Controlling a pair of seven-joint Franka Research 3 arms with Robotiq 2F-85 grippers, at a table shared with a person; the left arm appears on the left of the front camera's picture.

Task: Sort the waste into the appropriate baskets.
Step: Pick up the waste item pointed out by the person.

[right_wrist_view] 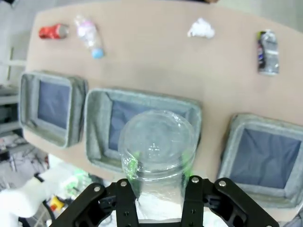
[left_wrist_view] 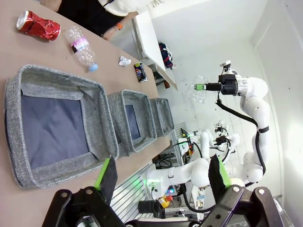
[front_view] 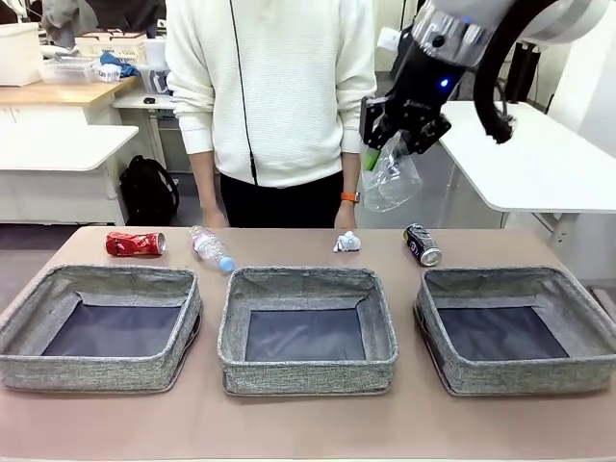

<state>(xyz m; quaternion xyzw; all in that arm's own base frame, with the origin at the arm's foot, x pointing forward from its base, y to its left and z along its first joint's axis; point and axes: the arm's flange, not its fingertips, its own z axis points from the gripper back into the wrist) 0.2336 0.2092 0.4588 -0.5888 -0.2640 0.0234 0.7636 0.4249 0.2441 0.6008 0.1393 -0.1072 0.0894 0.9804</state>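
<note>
So, upper right in the front view, the right gripper (front_view: 393, 152) clamps one clear bottle (front_view: 393, 183); below lie three grey baskets (front_view: 306, 279), one red can (front_view: 135, 243), one black can (front_view: 423, 244), one capped bottle (front_view: 209, 247), one paper wad (front_view: 346, 242). Left wrist view, bottom: left gripper (left_wrist_view: 161, 176) gapes wide, empty. Right wrist view, bottom centre: that bottle, pinched.

A light-brown worktop (front_view: 289, 423) spans the foreground. At its far edge stands a person (front_view: 279, 96) in a cream knit sweater and dark trousers, with an orange wristband (front_view: 349, 196) on one wrist. Beyond the worktop's far left corner a black backpack (front_view: 149, 190) sits on the floor against a white table (front_view: 58, 144). Farther back from the worktop on that side, a wood-topped counter (front_view: 58, 93) carries a white box (front_view: 19, 53). Beyond the worktop's far right corner stands another white table (front_view: 539, 164).
</note>
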